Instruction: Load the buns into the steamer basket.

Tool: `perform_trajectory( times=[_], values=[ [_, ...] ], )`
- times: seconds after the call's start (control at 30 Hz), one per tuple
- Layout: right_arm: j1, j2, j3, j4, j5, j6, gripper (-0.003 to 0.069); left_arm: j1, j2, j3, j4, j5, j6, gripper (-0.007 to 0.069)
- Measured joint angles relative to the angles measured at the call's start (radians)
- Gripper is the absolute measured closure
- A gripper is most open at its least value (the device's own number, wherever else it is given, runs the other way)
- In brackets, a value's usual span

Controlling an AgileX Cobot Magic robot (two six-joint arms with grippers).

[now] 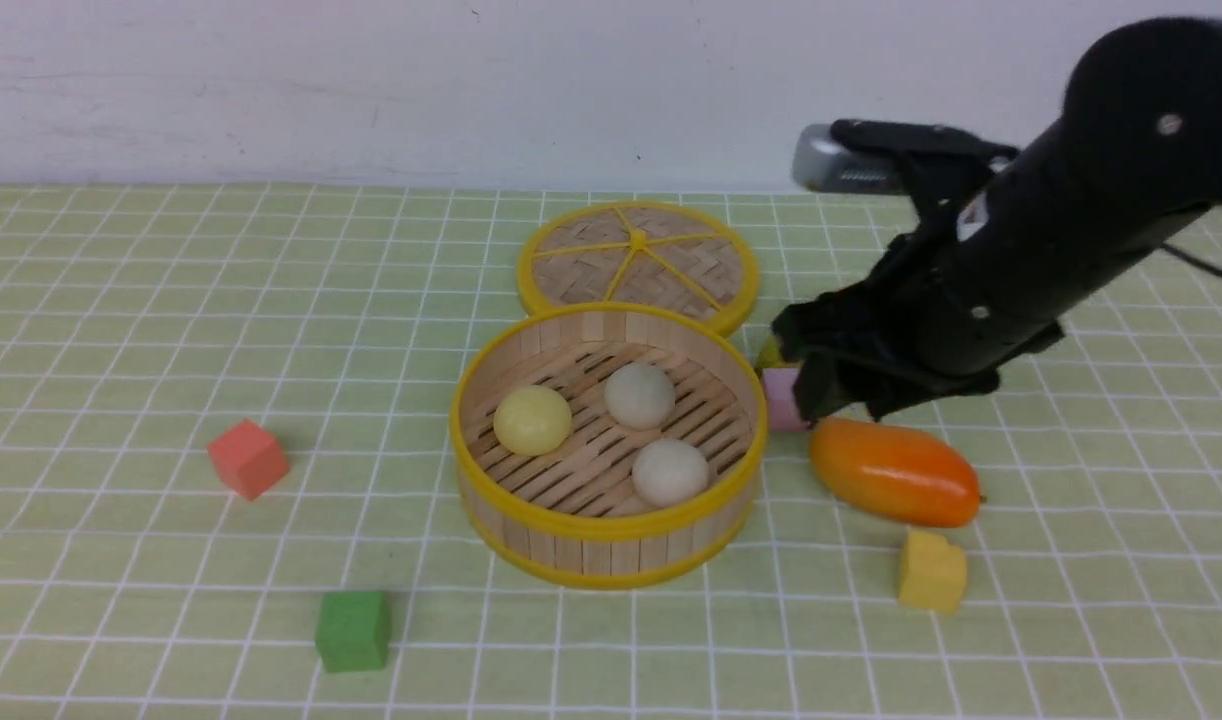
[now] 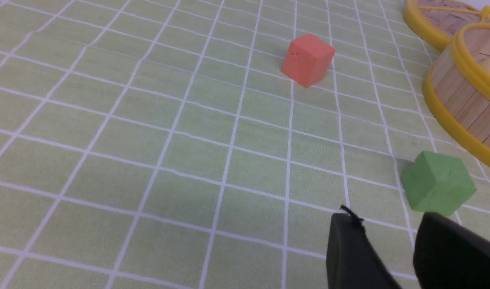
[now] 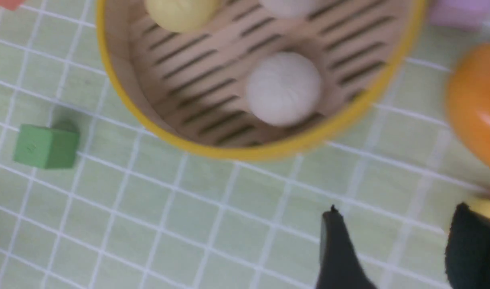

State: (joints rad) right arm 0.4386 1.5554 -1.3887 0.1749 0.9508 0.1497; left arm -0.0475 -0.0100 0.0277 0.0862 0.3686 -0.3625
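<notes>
All three buns sit on the slatted floor of the round bamboo steamer basket with yellow rims (image 1: 608, 520): glossy pale yellow bun (image 1: 532, 420), two matte off-white buns (image 1: 639, 395) (image 1: 670, 472). Right gripper (image 3: 393, 249) has its fingers (image 3: 335, 249) spread, nothing between them, outside the basket near the orange mango (image 1: 893, 472) and pink cube (image 1: 779, 398). Left gripper (image 2: 389, 249) also has fingers parted and holds nothing, near the green cube (image 2: 437, 186) on the green-checked desk (image 1: 121, 350).
</notes>
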Motion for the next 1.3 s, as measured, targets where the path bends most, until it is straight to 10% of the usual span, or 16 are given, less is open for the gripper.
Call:
perform_trajectory(
  times=[0.43,0.77,1.3],
  values=[
    [0.000,-0.748,0.511,-0.080,-0.011,0.024,0.0678,0.000,0.000,0.000,0.000,0.000,0.000,0.0387],
    [0.000,-1.337,0.864,-0.101,-0.052,0.026,0.0679,0.000,0.000,0.000,0.000,0.000,0.000,0.0387],
    [0.000,-1.410,0.927,-0.110,-0.054,0.026,0.0672,0.000,0.000,0.000,0.000,0.000,0.000,0.0387]
  ],
)
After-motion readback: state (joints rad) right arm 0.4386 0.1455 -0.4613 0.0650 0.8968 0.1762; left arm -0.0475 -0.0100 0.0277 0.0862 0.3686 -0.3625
